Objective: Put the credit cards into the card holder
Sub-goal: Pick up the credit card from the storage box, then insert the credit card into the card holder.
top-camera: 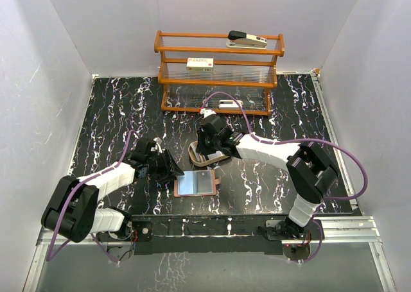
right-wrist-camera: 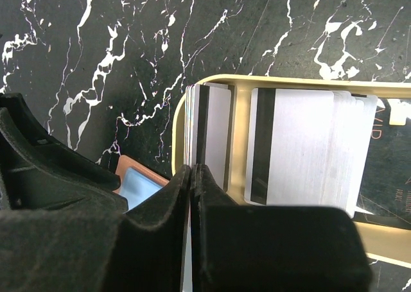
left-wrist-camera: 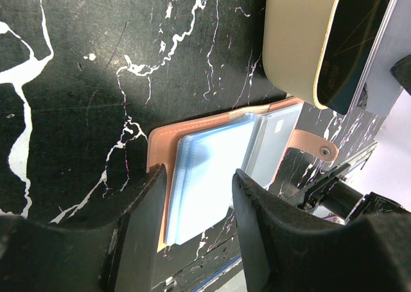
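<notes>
One dark card point(left-wrist-camera: 350, 42), lettering unreadable

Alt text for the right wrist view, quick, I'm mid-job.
The right gripper is shut on a striped card at one end of the tan tray. More silvery cards lie in the tray; the wallet's corner shows below.

The top view is bright and even, with soft light from above on the white walls point(top-camera: 58, 61). The black table point(top-camera: 115, 112) shows almost no glare. In the left wrist view, the left fingers point(left-wrist-camera: 138, 234) at the bottom are dark and blurry, and the card holder point(left-wrist-camera: 212, 170) shines pale blue. In the right wrist view, the right fingers point(right-wrist-camera: 148, 240) are fuzzy black, and the cards point(right-wrist-camera: 302, 144) glare white.
</notes>
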`<move>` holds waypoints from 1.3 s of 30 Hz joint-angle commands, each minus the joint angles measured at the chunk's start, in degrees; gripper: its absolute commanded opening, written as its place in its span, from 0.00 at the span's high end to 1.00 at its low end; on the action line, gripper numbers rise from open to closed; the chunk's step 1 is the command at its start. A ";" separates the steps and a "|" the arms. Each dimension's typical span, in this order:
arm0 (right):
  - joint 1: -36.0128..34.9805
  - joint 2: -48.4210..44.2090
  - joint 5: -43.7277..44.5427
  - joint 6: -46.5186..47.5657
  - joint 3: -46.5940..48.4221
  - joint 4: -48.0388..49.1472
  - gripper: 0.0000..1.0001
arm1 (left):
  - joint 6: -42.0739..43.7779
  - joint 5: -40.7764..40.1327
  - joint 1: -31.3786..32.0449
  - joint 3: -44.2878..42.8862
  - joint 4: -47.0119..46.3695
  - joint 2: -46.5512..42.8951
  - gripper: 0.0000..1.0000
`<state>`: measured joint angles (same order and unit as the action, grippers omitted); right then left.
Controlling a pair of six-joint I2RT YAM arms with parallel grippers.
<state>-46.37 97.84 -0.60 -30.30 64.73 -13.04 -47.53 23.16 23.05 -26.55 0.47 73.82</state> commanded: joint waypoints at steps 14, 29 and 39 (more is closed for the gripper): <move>-0.32 -4.81 11.13 1.74 0.64 -4.16 1.00 | 0.86 -0.48 -0.20 -0.33 3.58 -1.47 0.56; -0.33 -12.79 10.38 -0.26 -2.62 -4.42 1.00 | 1.97 -1.97 -0.17 -0.62 8.85 -5.50 0.54; -0.39 -23.02 2.85 -4.85 -7.95 -5.57 1.00 | 3.28 -2.04 -0.20 -1.11 11.70 -6.74 0.53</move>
<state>-46.39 80.14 6.46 -32.12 59.27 -19.55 -45.58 21.17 23.05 -26.55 9.17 68.75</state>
